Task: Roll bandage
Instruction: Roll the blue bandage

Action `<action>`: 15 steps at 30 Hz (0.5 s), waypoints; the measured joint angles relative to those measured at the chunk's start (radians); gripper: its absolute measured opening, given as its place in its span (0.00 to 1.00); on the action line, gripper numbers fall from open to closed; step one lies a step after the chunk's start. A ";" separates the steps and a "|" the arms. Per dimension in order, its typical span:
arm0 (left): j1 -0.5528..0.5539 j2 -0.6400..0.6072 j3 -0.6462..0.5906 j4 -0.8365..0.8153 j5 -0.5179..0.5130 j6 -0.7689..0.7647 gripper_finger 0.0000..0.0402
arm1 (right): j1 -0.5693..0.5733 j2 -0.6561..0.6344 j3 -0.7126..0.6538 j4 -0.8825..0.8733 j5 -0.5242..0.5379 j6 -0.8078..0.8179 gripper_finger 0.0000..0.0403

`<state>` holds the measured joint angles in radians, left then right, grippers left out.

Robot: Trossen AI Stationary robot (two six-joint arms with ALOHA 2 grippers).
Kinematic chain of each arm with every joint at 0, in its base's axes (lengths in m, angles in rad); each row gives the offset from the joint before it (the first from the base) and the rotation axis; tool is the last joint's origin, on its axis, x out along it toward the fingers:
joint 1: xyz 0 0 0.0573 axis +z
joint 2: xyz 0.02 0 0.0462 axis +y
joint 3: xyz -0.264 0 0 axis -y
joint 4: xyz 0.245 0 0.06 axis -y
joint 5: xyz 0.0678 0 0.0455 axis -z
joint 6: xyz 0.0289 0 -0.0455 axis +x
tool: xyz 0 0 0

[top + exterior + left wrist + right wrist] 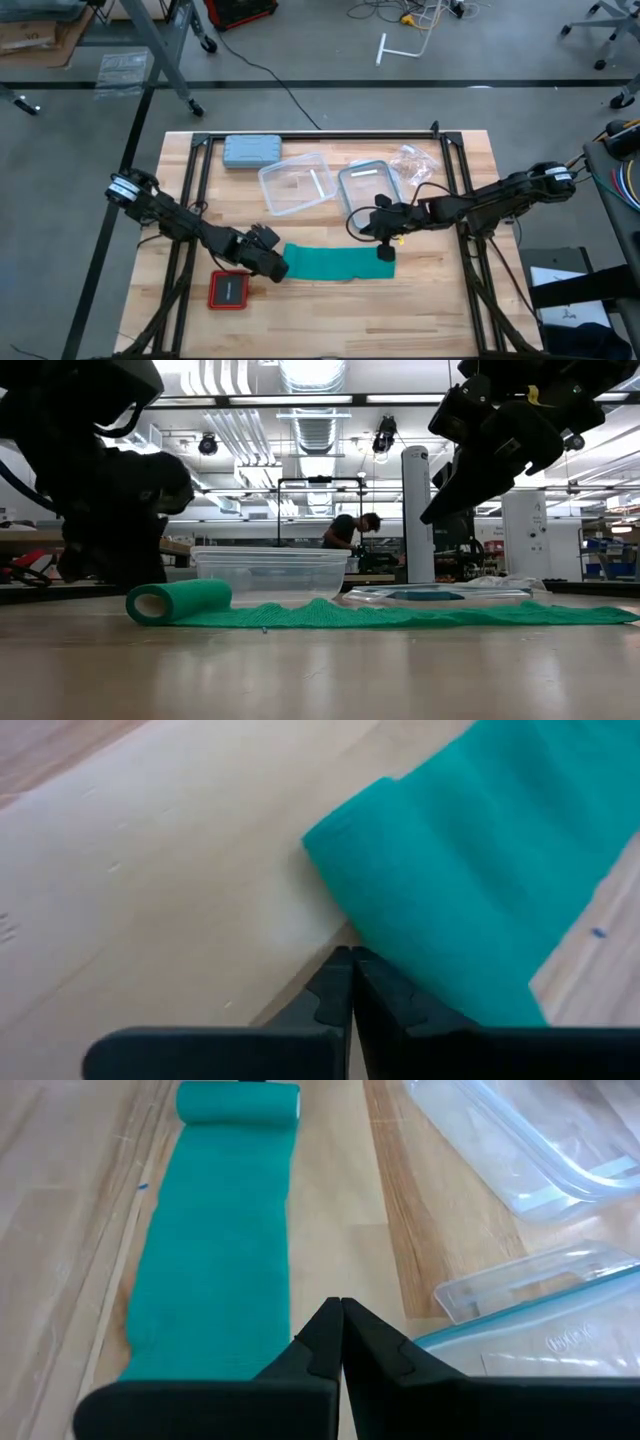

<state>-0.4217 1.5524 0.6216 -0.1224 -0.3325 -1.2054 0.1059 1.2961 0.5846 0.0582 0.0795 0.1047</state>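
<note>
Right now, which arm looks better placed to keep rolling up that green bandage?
Left, probably. Its end effector, fingers shut, sits right at the rolled end of the bandage. The right end effector, also shut, is over the flat far end.

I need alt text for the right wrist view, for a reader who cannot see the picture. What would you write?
A teal-green bandage lies flat along a wooden table, its far end already rolled into a small cylinder. The right gripper shows in the foreground with its dark fingers shut together, and clear plastic containers sit beside the band.

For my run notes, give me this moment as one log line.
bandage: flat, rolled only at left end | left gripper: fingers shut, at roll | right gripper: fingers shut, over flat end
</note>
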 joint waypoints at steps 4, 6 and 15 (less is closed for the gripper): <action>0.000 0.000 -0.001 0.030 0.000 0.022 0.01 | 0.000 0.000 0.000 0.000 0.000 0.007 0.00; 0.001 0.000 0.000 0.040 0.000 0.034 0.02 | 0.000 0.000 0.000 0.000 0.000 0.007 0.00; 0.012 0.000 0.038 0.043 -0.014 0.083 0.01 | 0.000 0.000 0.000 0.000 0.000 0.007 0.01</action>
<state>-0.4099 1.5528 0.6594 -0.0795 -0.3461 -1.1221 0.1059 1.2957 0.5846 0.0581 0.0795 0.1116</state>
